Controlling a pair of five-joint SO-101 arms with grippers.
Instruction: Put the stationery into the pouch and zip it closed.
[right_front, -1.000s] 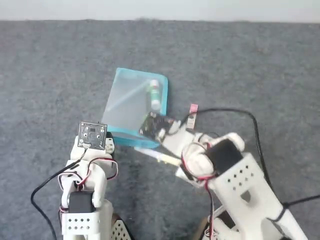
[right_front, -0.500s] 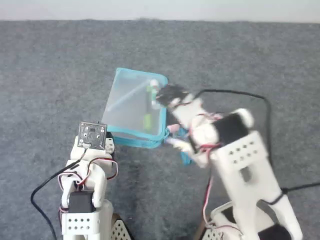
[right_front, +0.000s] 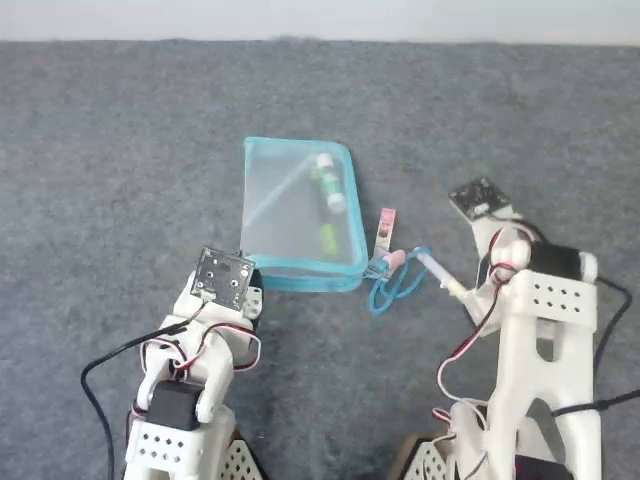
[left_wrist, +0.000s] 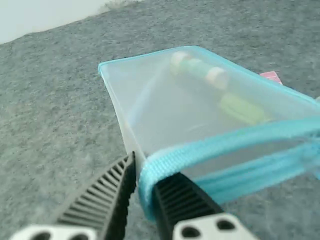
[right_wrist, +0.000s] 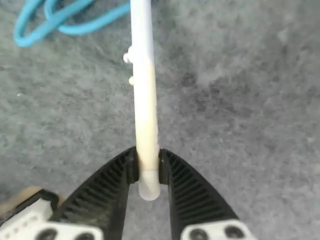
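The translucent pouch (right_front: 290, 215) with teal trim lies flat mid-table, and a green-and-white marker (right_front: 327, 185) and a green stick (right_front: 326, 238) show through it. My left gripper (right_front: 250, 283) is shut on the pouch's near teal edge (left_wrist: 165, 162), which sits pinched between the fingers (left_wrist: 145, 192). To the right of the pouch, my right gripper (right_front: 468, 293) is shut on the end of a white pen (right_front: 440, 273). The pen (right_wrist: 142, 85) points toward a blue cord loop (right_wrist: 55, 20) at the pouch's near right corner.
A small pink item (right_front: 385, 225) lies just right of the pouch, beside the blue cord (right_front: 392, 285). Grey carpet (right_front: 120, 150) covers the table all around. Both arm bases stand at the near edge.
The right arm has swung from over the pouch out to the right, carrying the white pen. The pouch has slid and turned to the right, and the left arm has followed it.
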